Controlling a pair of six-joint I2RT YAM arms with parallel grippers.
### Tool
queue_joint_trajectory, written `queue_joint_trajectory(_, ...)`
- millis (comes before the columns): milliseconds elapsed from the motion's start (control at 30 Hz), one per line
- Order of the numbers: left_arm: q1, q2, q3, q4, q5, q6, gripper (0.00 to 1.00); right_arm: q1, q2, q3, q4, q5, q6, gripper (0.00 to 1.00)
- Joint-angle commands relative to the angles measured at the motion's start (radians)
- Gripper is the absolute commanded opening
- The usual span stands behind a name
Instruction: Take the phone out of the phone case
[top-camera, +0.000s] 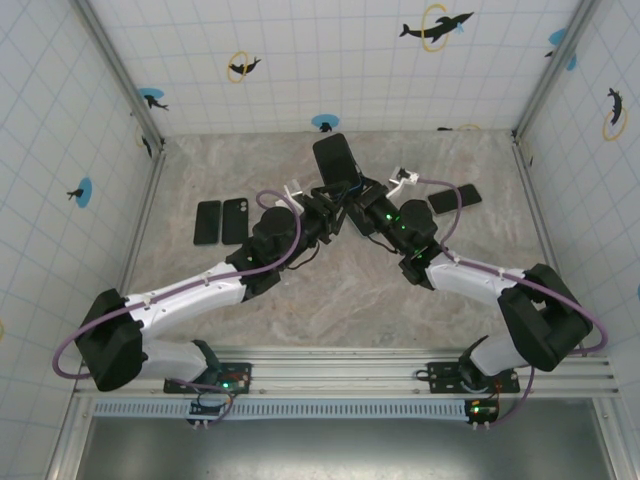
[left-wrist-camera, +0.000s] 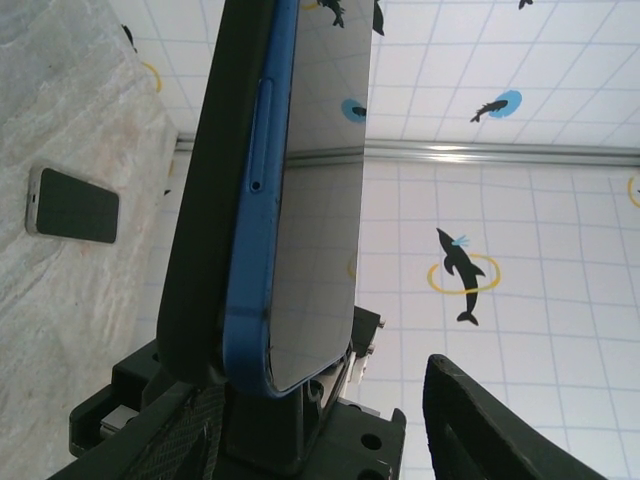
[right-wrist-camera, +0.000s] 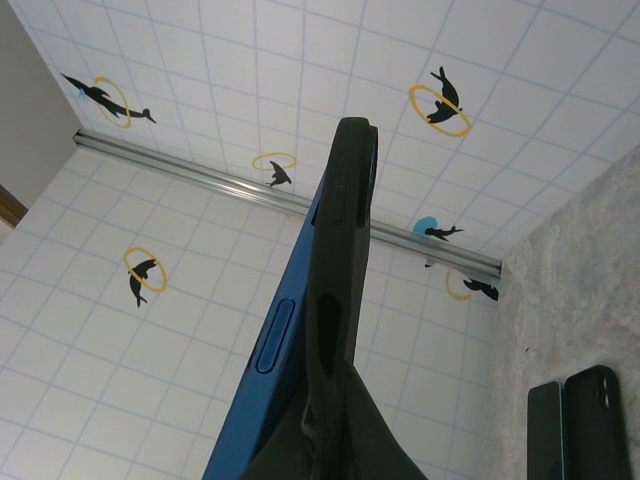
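My two arms reach forward from the near edge of a marbled, stone-look tabletop (top-camera: 330, 300) and bend inward, so my wrists meet over its middle. My left gripper (top-camera: 324, 213) comes in from the left and my right gripper (top-camera: 358, 206) from the right, tips almost touching. A blue slab-shaped phone (left-wrist-camera: 320, 180) is held roughly flat beyond both sets of fingertips, sitting in a black rubbery phone case (left-wrist-camera: 212, 200). Seen from my left wrist, the dark screen faces one of my left fingers (left-wrist-camera: 480, 430). The case stands off the phone's long blue edge, leaving the side button, a small hole and the near blue corner bare. My left fingers are spread. That finger is clear of the screen, with wall showing in the gap, and the other sits low beside the back of the case. My right fingers are pressed together on the near end of the case, and phone and case reach forward from them. I cannot tell whether those pads also touch the phone itself. Two dark phones (top-camera: 221, 221) lie flat side by side well to the left of my left fingers. Another dark phone (top-camera: 455, 197) lies flat to the right of my right fingers. White tiled walls with dolphin stickers (top-camera: 330, 60) stand beyond my fingertips.
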Motion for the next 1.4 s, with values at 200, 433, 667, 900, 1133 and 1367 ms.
queue_joint_trajectory(200,0.003,-0.023,0.013,0.021,0.009,-0.024,0.48,-0.001,-0.035,-0.01,0.115,0.004,-0.052,0.04)
queue_joint_trajectory(433,0.011,-0.04,-0.005,0.022,-0.019,-0.015,0.42,0.003,-0.038,-0.006,0.118,-0.01,-0.051,0.03)
queue_joint_trajectory(667,0.025,-0.021,-0.02,0.034,-0.003,-0.034,0.42,0.006,-0.045,-0.001,0.128,-0.013,-0.029,0.03)
queue_joint_trajectory(900,0.047,-0.022,-0.025,0.02,-0.042,-0.034,0.43,0.032,-0.058,-0.019,0.16,0.013,-0.005,0.03)
queue_joint_trajectory(1133,0.049,0.05,-0.01,0.116,-0.078,-0.092,0.37,0.072,-0.077,-0.059,0.179,0.061,-0.008,0.03)
queue_joint_trajectory(1367,0.049,0.089,0.074,0.098,-0.071,-0.081,0.22,0.119,-0.109,-0.076,0.052,0.181,-0.046,0.03)
